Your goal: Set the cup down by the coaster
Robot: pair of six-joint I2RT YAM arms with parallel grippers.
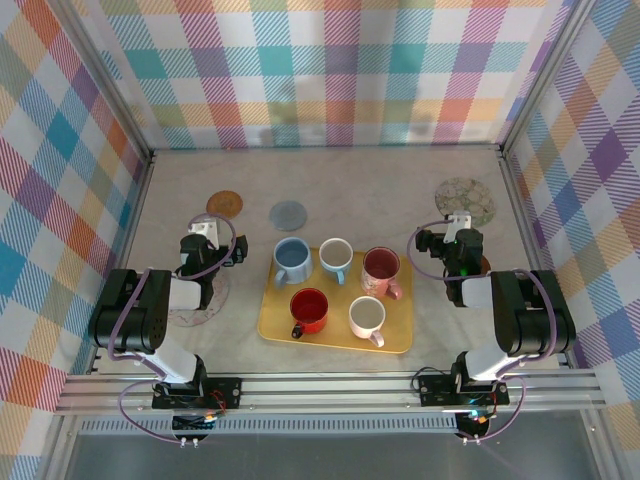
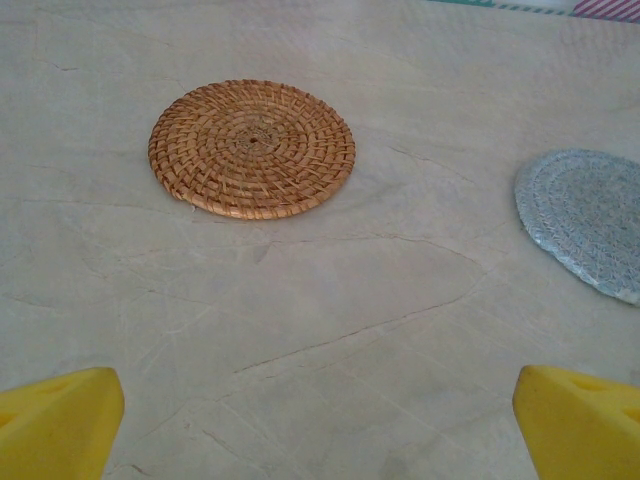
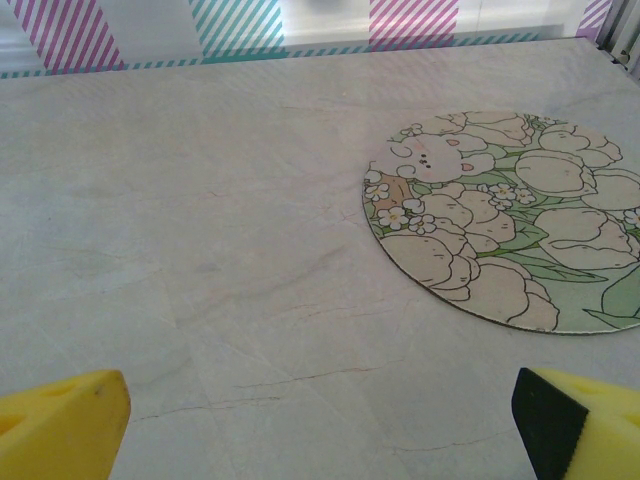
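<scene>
Pale marbled table [image 1: 340, 175] with checked cloth walls [image 1: 330, 70] around it. A yellow rectangular tray [image 1: 272, 322] sits mid-table between the two arms and holds all five cups, upright. Back row has a light blue ceramic cup [image 1: 292, 260], a small white ceramic cup [image 1: 335, 258] and a dark pink flowered cup [image 1: 381, 268]. Front row has a glossy red cup [image 1: 309, 310] and a white ceramic cup with a pinkish handle [image 1: 367, 318]. No cup is off the tray or next to a coaster. A brown woven rattan round coaster [image 2: 252, 148] lies on the far-left table, and a grey-blue woven round coaster [image 2: 585, 220] is to its right, apart from it, behind the tray's left end. A round flat coaster printed with a bunny and tulips [image 3: 510, 215] lies far right, well apart from the tray. The left gripper [image 2: 320, 430] is left of the tray and points toward the rattan coaster. Its yellow fingertips [image 2: 55, 425] sit at the bottom corners of the wrist view, so the jaws are spread wide over bare table with nothing held. The right gripper [image 3: 320, 425] is right of the tray with the bunny coaster ahead and to its right. Its yellow fingertips [image 3: 60, 420] are likewise far apart, jaws wide, gripping nothing.
</scene>
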